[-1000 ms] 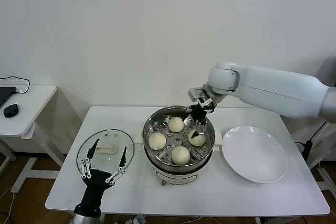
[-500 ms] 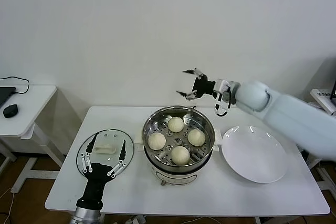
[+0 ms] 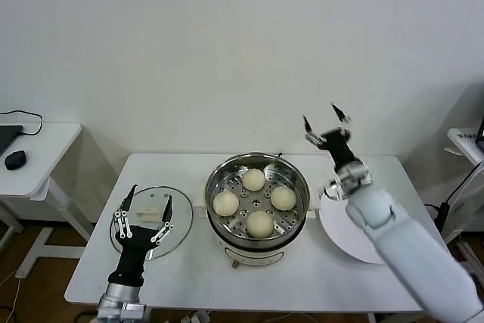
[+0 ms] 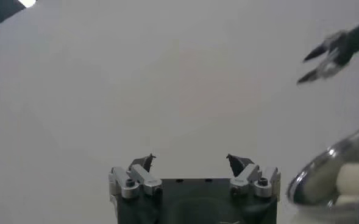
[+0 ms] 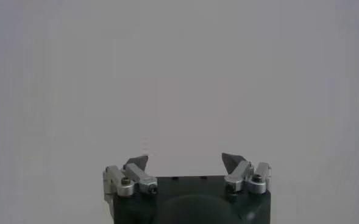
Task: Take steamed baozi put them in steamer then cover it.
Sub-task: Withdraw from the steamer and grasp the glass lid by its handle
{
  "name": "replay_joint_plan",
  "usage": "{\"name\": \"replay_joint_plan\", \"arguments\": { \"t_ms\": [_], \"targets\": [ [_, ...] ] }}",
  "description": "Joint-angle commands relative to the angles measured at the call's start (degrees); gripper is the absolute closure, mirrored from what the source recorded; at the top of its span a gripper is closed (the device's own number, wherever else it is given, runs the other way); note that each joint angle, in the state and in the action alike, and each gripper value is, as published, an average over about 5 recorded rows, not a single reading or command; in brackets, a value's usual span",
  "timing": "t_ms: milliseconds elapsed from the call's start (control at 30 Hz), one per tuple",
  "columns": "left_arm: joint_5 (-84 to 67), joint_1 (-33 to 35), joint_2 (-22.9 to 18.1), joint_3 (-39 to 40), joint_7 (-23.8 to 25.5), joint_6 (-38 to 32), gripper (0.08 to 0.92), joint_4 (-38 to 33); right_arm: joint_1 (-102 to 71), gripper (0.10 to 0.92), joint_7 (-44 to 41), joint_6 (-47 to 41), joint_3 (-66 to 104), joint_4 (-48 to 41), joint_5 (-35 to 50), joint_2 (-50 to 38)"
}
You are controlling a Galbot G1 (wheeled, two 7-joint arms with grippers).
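Baozi [image 3: 259,222] are all four sitting in the steamer [image 3: 257,202]. The cover [image 3: 151,217] is lying left of it, probably next, with the left gripper [image 3: 141,210] hovering wide open and empty above. The right gripper [image 3: 325,121] is raised, spread wide, empty.

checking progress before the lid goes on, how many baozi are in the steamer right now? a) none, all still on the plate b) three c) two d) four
d: four baozi sit on the perforated tray inside the steamer, while the white plate beside it shows none and the cover still lies on the table.
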Motion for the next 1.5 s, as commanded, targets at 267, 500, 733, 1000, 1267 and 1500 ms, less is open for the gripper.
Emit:
{"name": "replay_joint_plan", "arguments": {
  "t_ms": [267,500,733,1000,1267,1500],
  "targets": [
    [38.7,-7.3,4.2,-3.5,3.5,9.4,0.177,25.7,-28.2,0.203,3.1,8.3,24.9,0.3,-4.0,10.8],
    [42.1,-11.3,4.0,-2.9,3.7,10.4,0.177,29.1,-29.9,0.203,2.0,9.0,25.9,0.4,-4.6,12.3],
    [41.9,-13.3,3.8,-2.4,3.1,10.6,0.177,30.0,-30.6,0.203,1.2,9.1,25.9,0.3,-5.4,12.9],
    [41.4,-16.7,3.0,-1.8,2.6,10.1,0.177,31.9,-30.6,0.203,0.6,8.8,25.4,0.1,-6.2,13.2],
    [41.5,-19.3,2.6,-1.1,2.0,9.7,0.177,33.0,-30.7,0.203,0.3,8.8,25.5,-0.2,-6.8,13.3],
    [41.7,-20.9,2.5,-0.3,2.4,9.9,0.177,34.9,-30.8,0.203,0.3,8.8,25.6,0.0,-7.2,13.8]
  ]
}}
